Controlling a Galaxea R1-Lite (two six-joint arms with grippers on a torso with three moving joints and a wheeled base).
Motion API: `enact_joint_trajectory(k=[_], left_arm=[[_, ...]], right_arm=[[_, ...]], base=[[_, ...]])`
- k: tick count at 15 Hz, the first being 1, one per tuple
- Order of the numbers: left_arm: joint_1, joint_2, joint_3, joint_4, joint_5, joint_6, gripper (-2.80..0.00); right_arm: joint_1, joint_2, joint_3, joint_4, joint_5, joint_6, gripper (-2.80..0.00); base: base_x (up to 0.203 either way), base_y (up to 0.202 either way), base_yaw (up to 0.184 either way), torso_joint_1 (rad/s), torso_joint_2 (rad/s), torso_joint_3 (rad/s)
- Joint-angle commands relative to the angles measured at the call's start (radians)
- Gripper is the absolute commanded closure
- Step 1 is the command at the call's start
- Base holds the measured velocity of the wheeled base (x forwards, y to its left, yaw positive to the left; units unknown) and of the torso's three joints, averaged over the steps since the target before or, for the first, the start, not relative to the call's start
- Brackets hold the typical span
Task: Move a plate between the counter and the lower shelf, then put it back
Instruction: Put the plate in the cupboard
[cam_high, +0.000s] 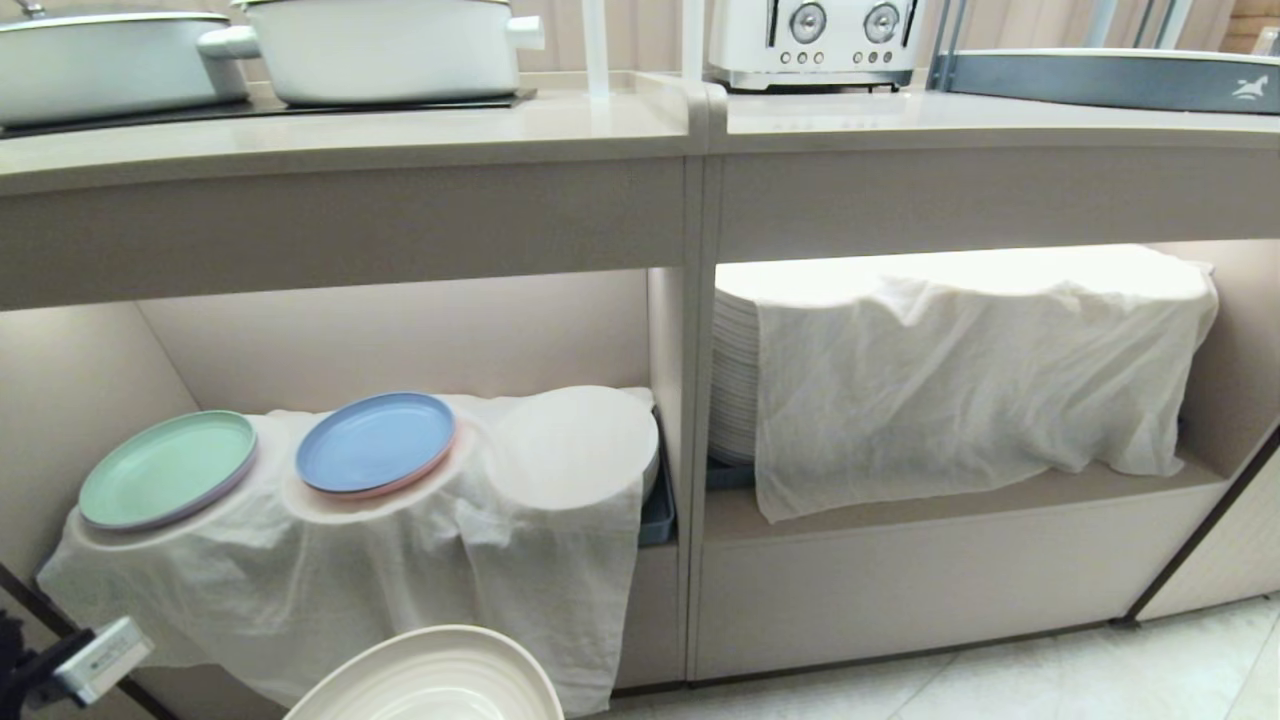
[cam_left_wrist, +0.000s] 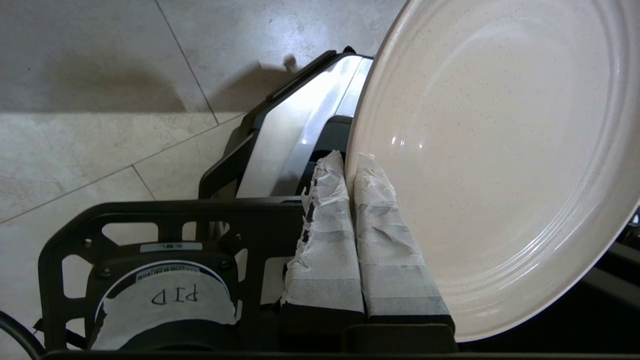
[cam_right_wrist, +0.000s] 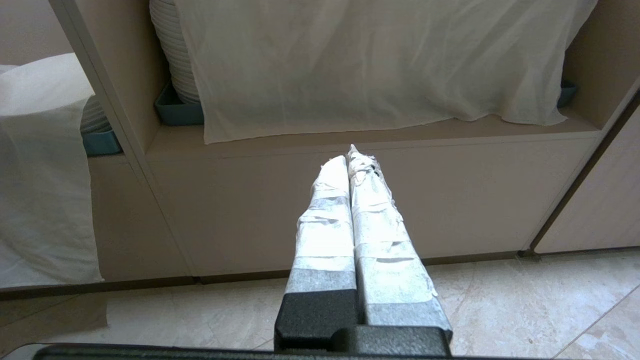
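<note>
The cream plate (cam_high: 430, 680) hangs low in front of the lower shelf (cam_high: 400, 330), below its cloth-draped stacks. In the left wrist view my left gripper (cam_left_wrist: 350, 160) is shut on the rim of the plate (cam_left_wrist: 500, 150). One taped finger lies on the plate's inner face and the other behind the rim. The plate is tilted, with floor tiles behind it. The counter (cam_high: 400, 140) runs across above the shelf. My right gripper (cam_right_wrist: 350, 157) is shut on nothing, low in front of the right-hand bay's base.
A mint-green plate (cam_high: 165, 468) and a blue plate (cam_high: 375, 440) lie on the draped stacks. A bare draped stack (cam_high: 575, 445) stands to their right. The right bay holds a tall white plate stack under cloth (cam_high: 960, 380). White pots (cam_high: 380, 45) and a toaster (cam_high: 815, 40) stand on the counter.
</note>
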Motion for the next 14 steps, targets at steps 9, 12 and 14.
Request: enact_joint_trajectory(k=[9,12,14], left_arm=[[-0.021,0.334,-0.091,-0.256,0.025,-0.187,0.0],[-0.11,0.469,-0.124,-0.363,0.12,-0.337,0.0],[-0.174,0.57,-0.221,-0.389,0.183,-0.461,0.0]], right_arm=[[0.0,0.0,0.0,0.0,0.0,0.0,0.0],[0.0,0.0,0.0,0.0,0.0,0.0,0.0],[0.0,0.0,0.0,0.0,0.0,0.0,0.0]], base=[[0.0,0.0,0.0,0.0,0.0,0.0],[0.0,0.0,0.0,0.0,0.0,0.0],[0.0,0.0,0.0,0.0,0.0,0.0]])
